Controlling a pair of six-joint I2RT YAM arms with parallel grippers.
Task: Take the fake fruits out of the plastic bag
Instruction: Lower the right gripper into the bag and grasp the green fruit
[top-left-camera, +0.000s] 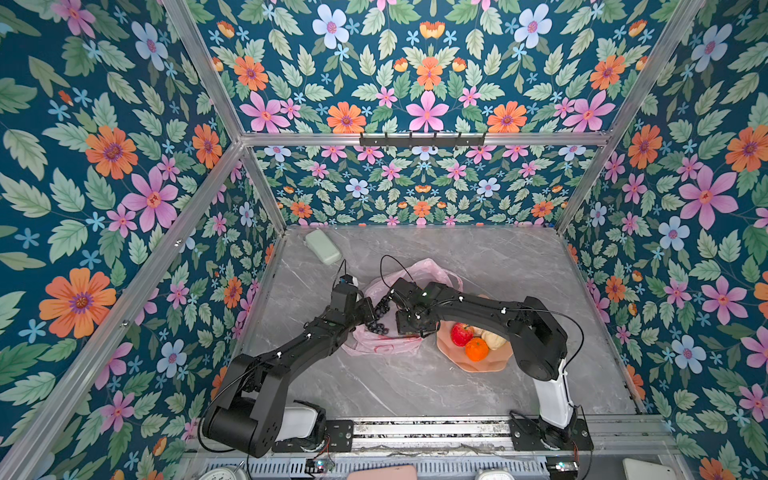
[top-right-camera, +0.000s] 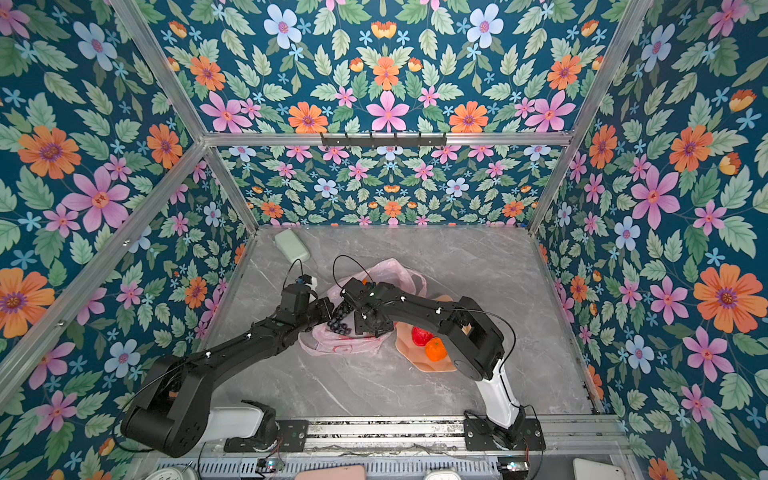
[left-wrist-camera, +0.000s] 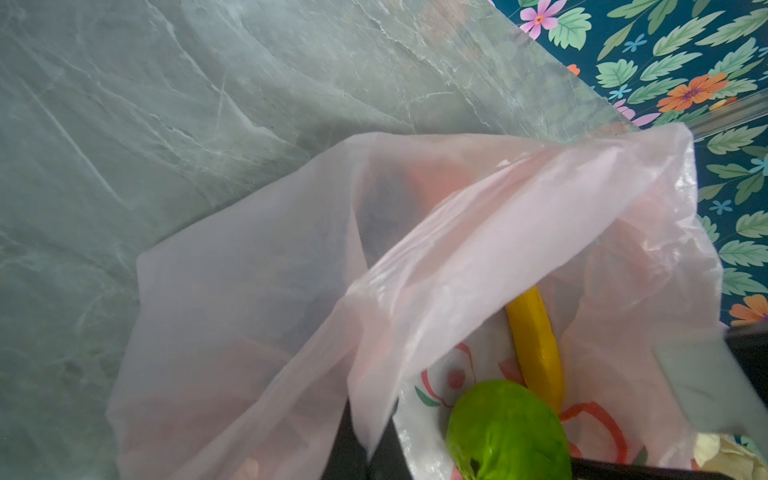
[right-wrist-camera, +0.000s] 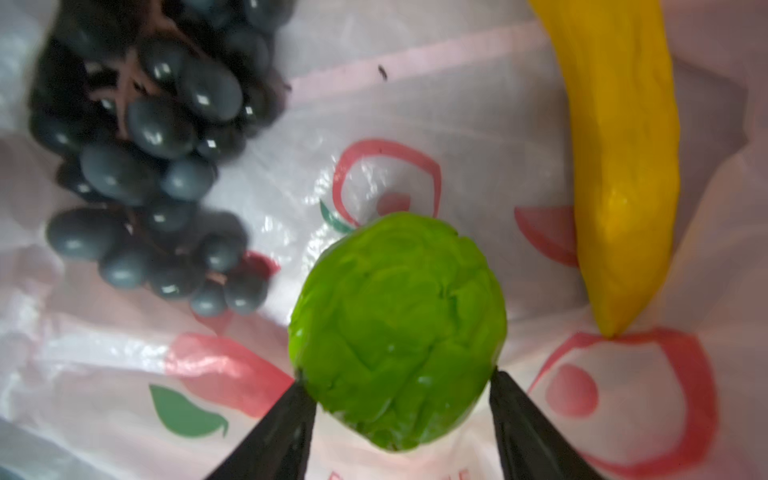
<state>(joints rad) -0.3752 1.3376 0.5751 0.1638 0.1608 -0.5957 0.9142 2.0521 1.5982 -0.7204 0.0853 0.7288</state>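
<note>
Two wide-set claw (right-wrist-camera: 397, 372) tips beside green fruit (right-wrist-camera: 395, 316)

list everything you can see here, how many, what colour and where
thin translucent pink plastic bag: one, pink, table centre
dark purple grape bunch: one, purple, inside the bag
yellow plastic banana: one, yellow, inside the bag
bumpy green fruit: one, green, bag floor
peach wavy-rimmed bowl: one, peach, right of the bag
red apple: one, red, in the bowl
orange: one, orange, in the bowl
cream lumpy piece: one, cream, in the bowl
pale green rounded block: one, far left table corner
grey marble table: one
black hook rail: one, back wall
left gripper: black, shut on the bag's rim
right gripper: black, fingers either side of the green fruit, grip unclear
</note>
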